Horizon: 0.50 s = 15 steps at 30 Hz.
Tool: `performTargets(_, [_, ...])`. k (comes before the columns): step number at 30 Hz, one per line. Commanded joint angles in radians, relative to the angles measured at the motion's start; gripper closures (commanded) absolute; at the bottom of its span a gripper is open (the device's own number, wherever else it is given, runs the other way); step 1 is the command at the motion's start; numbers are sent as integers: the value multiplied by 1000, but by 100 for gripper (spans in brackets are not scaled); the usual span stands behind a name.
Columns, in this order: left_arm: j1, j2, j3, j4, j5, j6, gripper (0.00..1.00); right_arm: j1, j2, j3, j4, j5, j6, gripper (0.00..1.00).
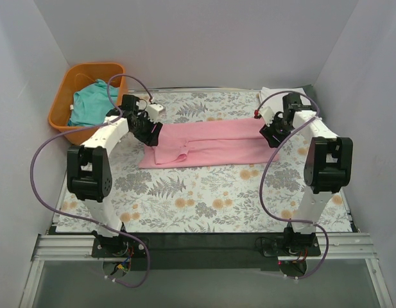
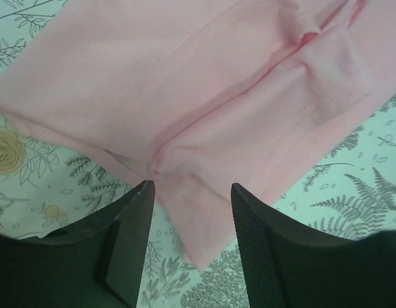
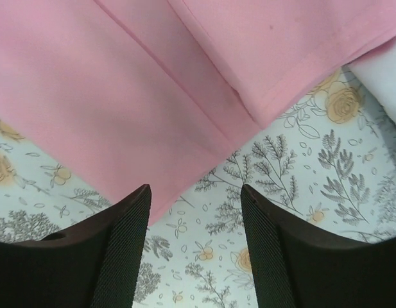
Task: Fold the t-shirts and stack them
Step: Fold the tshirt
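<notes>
Early: pink t-shirt (image 1: pixel 207 144) mid bench (image 1: pixel 204 199), folded to long strip; left end effector (image 1: pixel 148 130) at its 9 o'clock end, right end effector (image 1: pixel 273 136) at 3, both spread, empty; teal t-shirt (image 1: pixel 90 106) loose in basket (image 1: pixel 60 122), 10 o'clock

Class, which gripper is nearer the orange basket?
Left. The left gripper is over the pink t-shirt's end nearest the orange basket; the right gripper is at the opposite end.

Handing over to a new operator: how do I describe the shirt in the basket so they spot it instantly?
In the far left corner of the top view sits an orange basket. The teal t-shirt lies crumpled inside it. It is the only bunched, teal cloth; the pink t-shirt lies flat on the floral table cloth.
</notes>
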Motion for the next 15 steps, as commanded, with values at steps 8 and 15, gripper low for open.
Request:
performTargets(8, [-43,-179,-199,-23,-51,-205,39,14,-138,-47,-64,-73,83,56])
performTargets(15, [-60,-121,-216,33,-85,-348,40,18,-137,-59,-64,-75,90,58])
